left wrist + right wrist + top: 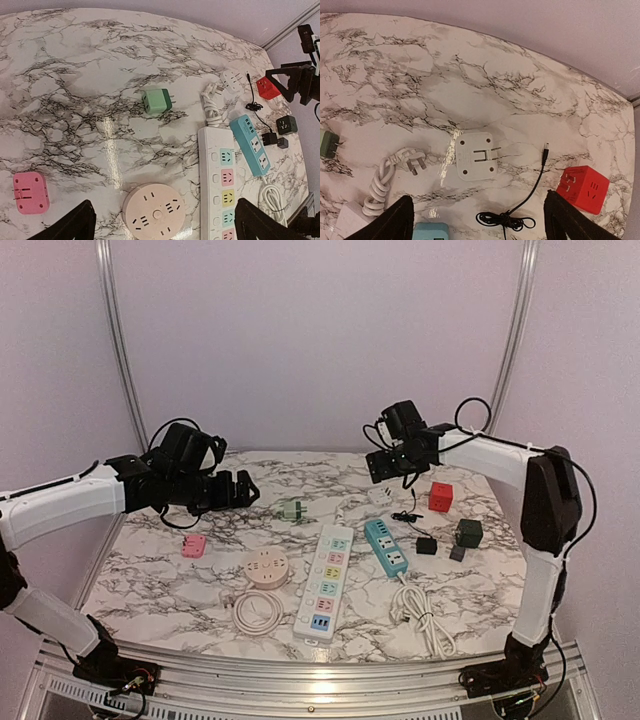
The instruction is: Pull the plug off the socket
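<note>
A white square plug (476, 156) lies flat on the marble table (410, 65) with its two prongs folded out on top, free of any socket. My right gripper (481, 215) hovers above it, open, with nothing between the fingers. In the top view the plug (380, 494) sits just under that gripper (385, 468). The teal socket strip (386, 546) lies in front of it with every outlet bare. My left gripper (167, 222) is open and empty over a round pink socket (154, 211).
A long white power strip (224, 175) with its corded three-pin plug (410, 161), a green adapter (156, 101), a pink square adapter (31, 192), a red cube socket (582, 189), a black charger (270, 138) with a coiled cable (520, 210) and a dark cube (286, 125).
</note>
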### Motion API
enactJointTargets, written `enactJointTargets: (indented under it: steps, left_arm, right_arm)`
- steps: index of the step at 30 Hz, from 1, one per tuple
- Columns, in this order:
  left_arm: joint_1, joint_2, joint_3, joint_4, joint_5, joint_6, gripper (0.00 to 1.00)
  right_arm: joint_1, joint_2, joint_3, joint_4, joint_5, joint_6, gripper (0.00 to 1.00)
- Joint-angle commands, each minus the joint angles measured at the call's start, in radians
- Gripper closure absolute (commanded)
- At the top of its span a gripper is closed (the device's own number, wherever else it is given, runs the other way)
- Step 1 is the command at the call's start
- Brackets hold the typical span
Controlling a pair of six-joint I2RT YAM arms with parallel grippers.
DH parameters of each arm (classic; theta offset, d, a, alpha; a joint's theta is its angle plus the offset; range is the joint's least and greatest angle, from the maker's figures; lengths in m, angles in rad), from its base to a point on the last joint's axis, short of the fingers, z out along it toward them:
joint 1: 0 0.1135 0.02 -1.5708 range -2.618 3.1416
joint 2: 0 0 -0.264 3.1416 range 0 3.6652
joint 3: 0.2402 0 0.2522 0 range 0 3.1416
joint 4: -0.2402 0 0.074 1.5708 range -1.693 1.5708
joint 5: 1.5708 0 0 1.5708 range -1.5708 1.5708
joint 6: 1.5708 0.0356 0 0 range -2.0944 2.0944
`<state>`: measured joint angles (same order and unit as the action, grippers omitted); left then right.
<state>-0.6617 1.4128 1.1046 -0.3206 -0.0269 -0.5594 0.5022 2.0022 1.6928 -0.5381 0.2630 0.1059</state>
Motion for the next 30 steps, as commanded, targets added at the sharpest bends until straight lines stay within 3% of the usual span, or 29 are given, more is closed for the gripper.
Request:
enactJointTargets:
  steps: [1,9,15,18,25,30]
  left_arm:
    - [0.032,-0.068,-0.023,-0.016,-0.175,0.042,0.01]
    - [0.15,-0.198,-0.157,0.085,-0.436,0.058,0.01]
    - [0.196,-0.26,-0.3,0.248,-0.554,0.198,0.01]
    - [0.242,-0.299,-0.415,0.376,-0.489,0.248,0.01]
    - [0.294,-0.384,-0.598,0.54,-0.511,0.372,0.01]
    - [0.341,-0.42,-0.705,0.614,-0.523,0.373,0.01]
  right_arm:
    - [-0.005,-0.217,-0.206,0.25,0.013,0.023,0.13]
    - [-0.005,-0.615,-0.696,0.616,0.159,0.013,0.08]
    - [-0.01,-0.834,-1.036,0.922,0.299,-0.026,0.02]
    - [-0.034,-0.919,-1.203,1.107,0.296,-0.073,0.02]
    - [-0.226,-1.025,-1.356,1.058,0.122,-0.058,0.02]
    - [-0.387,-1.067,-1.505,1.26,0.061,-0.058,0.02]
